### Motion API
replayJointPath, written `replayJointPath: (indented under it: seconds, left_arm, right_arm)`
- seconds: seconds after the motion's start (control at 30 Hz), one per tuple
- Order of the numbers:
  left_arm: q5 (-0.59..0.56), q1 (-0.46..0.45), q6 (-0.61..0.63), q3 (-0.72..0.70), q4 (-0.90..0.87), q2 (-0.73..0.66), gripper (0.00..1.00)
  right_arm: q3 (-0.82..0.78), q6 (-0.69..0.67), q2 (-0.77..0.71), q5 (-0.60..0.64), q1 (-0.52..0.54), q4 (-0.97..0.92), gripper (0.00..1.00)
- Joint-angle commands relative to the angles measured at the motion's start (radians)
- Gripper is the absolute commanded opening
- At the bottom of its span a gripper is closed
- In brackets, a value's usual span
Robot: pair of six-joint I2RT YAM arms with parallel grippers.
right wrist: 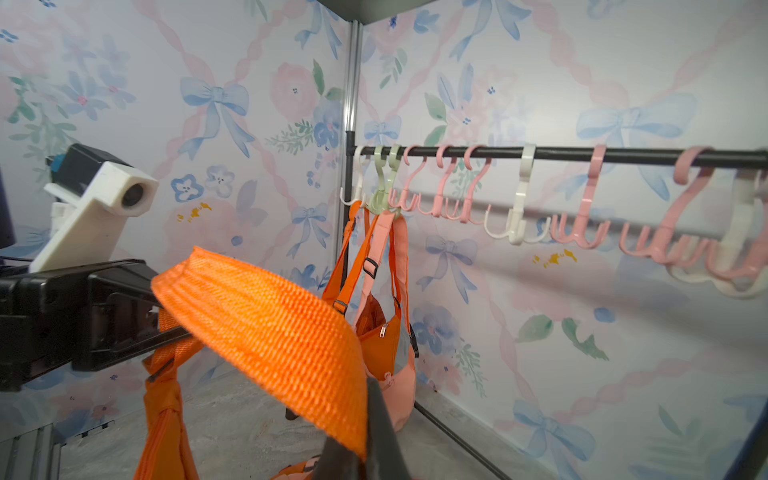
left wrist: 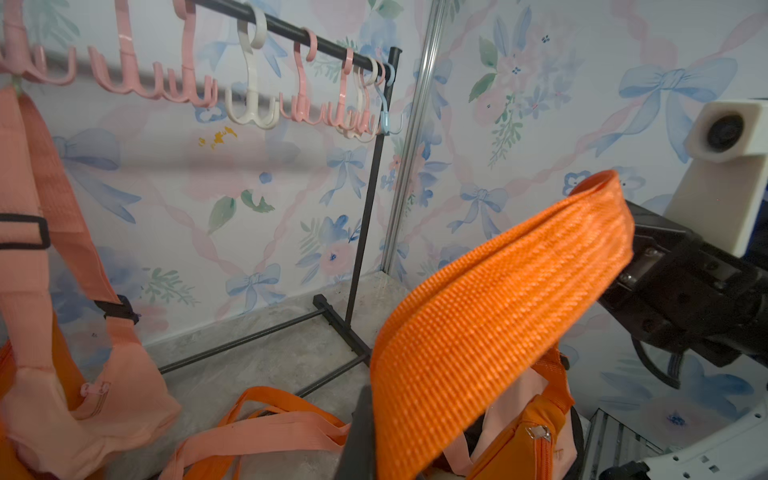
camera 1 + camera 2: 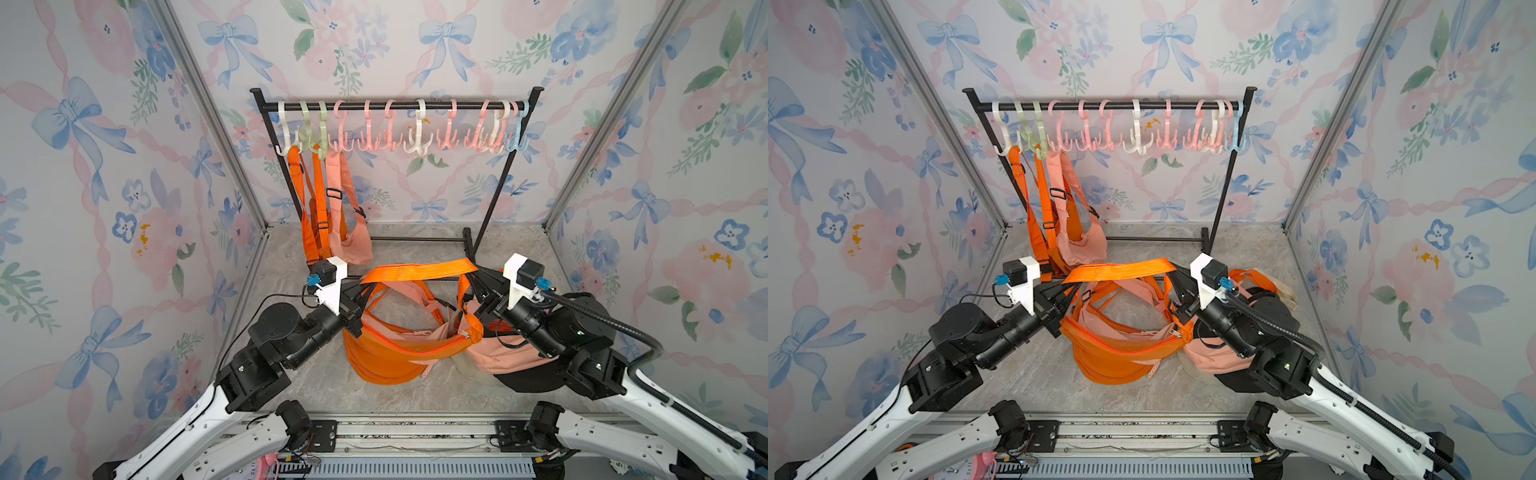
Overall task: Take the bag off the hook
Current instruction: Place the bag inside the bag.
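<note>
Bag [image 3: 399, 357], orange, is off the hooks [image 3: 415, 133] in both top views. Its strap [image 3: 415, 270] spans flat from the left gripper [image 3: 362, 291] to the right gripper [image 3: 471, 275]. Each gripper is clamped on one end of the strap. The body sags below and between them, over the middle of the floor [image 3: 291, 374] and forward of the rack [image 3: 395, 107]. Whether it rests on the floor I cannot tell. Two hung bags [image 3: 332, 216], one orange and one pink, stay on hooks at the rack's left end.

Left wrist view: the strap [image 2: 498, 311] rises from against this gripper's dark finger [image 2: 359, 436] to the closed right gripper [image 2: 665, 282]. The bag's zipped top [image 2: 519, 449] shows just under the strap. A pink hung bag [image 2: 83, 395] is at the left edge.

Right wrist view: the strap [image 1: 270, 332] drapes over this gripper's finger [image 1: 378, 449] and runs to the left gripper [image 1: 124, 311], which is shut on it. The bag [image 1: 162, 415] drops below that grip. The hung bags [image 1: 382, 332] are beyond it.
</note>
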Motion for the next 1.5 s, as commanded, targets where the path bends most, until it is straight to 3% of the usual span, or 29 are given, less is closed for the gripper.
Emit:
replayJointPath:
  seconds: [0.0, 0.17, 0.37, 0.8, 1.47]
  left_arm:
    - [-0.051, -0.004, -0.034, -0.007, 0.037, 0.007, 0.00]
    - [-0.073, -0.005, -0.016, 0.013, 0.042, 0.056, 0.00]
    - [-0.194, 0.011, -0.028, 0.000, 0.057, 0.151, 0.00]
    - [-0.148, 0.196, -0.132, -0.079, 0.167, 0.291, 0.00]
    - [-0.160, 0.221, -0.223, -0.165, 0.298, 0.526, 0.00]
  right_arm:
    - [-0.019, 0.187, 0.014, 0.007, -0.108, -0.009, 0.00]
    - [-0.005, 0.245, 0.048, -0.056, -0.182, -0.007, 0.00]
    - [0.035, 0.238, 0.126, -0.044, -0.205, -0.040, 0.00]
    - [0.033, 0.290, 0.368, -0.058, -0.306, 0.040, 0.00]
    - [-0.108, 0.420, 0.581, -0.039, -0.458, 0.216, 0.00]
